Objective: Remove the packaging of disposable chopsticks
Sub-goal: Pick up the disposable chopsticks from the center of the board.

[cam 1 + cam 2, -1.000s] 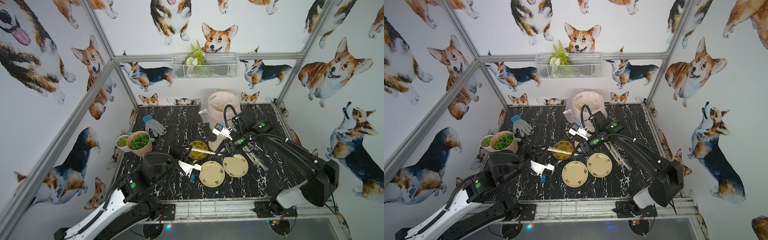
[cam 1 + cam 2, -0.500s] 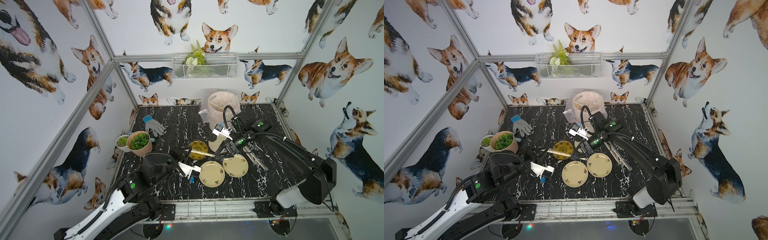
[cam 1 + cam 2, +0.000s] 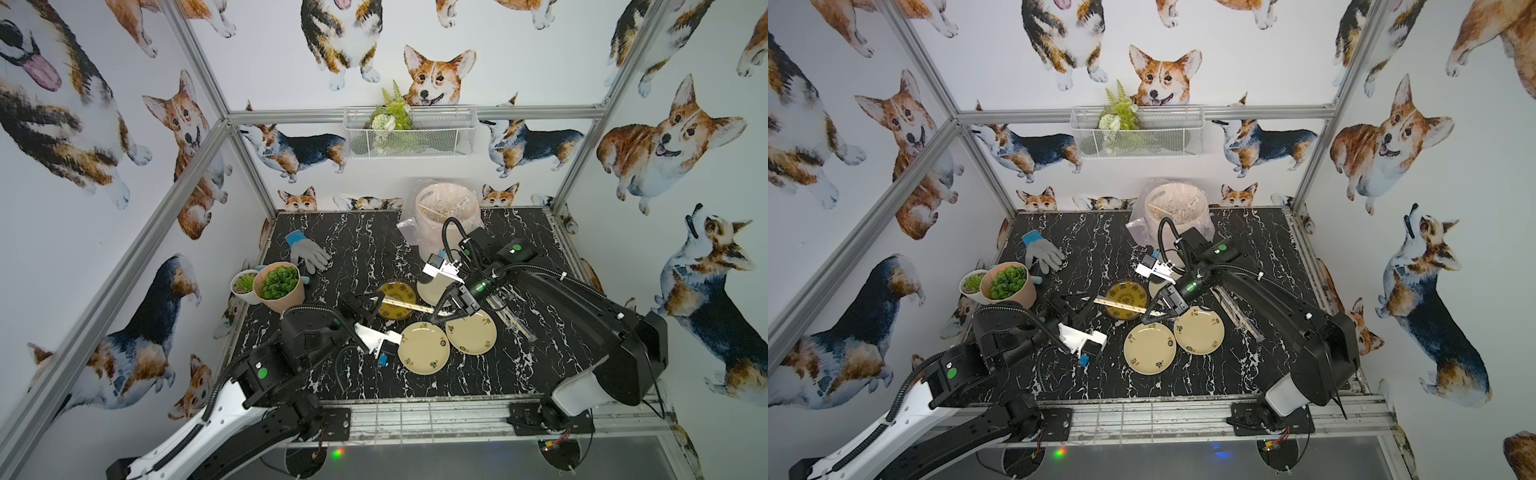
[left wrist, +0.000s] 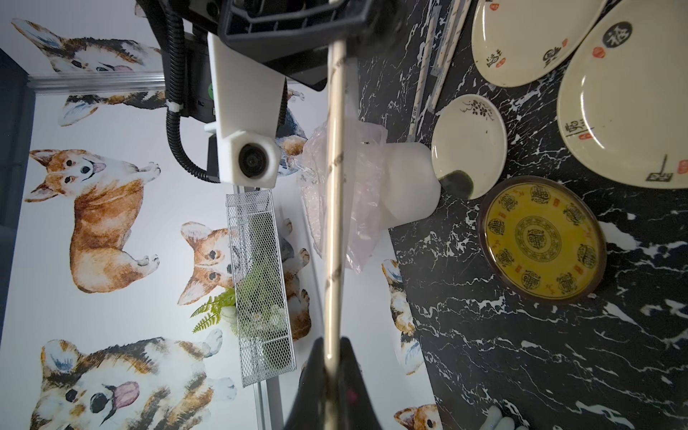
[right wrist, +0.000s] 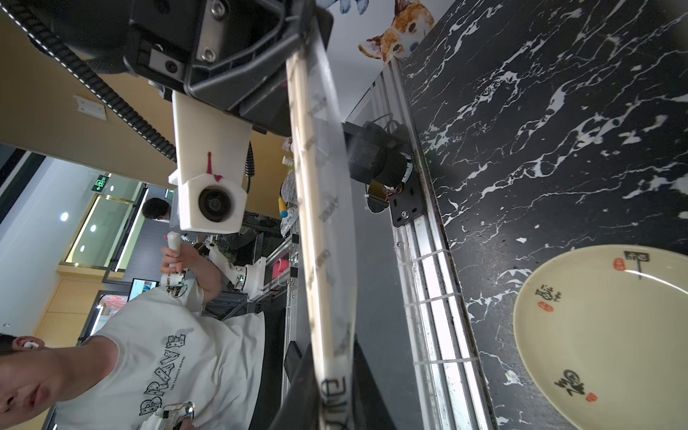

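One pair of disposable chopsticks (image 3: 409, 306) (image 3: 1121, 305) in its clear packaging (image 5: 329, 193) hangs level above a yellow plate (image 3: 399, 291), stretched between both grippers in both top views. My left gripper (image 3: 371, 298) (image 4: 332, 357) is shut on one end of the pale sticks (image 4: 334, 186). At the opposite end, my right gripper (image 3: 435, 317) (image 5: 333, 368) is closing on the printed, flattened end of the sleeve. More wrapped chopsticks (image 3: 510, 318) (image 4: 443, 48) lie on the black table to the right, under the right arm.
Two cream plates (image 3: 424, 348) (image 3: 471, 336) lie near the front, with a small saucer (image 3: 430, 286) behind them. A white bin with a pink liner (image 3: 446, 208) stands at the back. A grey glove (image 3: 308, 254) and two plant pots (image 3: 277, 286) are at the left.
My right gripper has come in to the free end of the wrapped pair and is closing on the sleeve. The left gripper has kept its hold and place.
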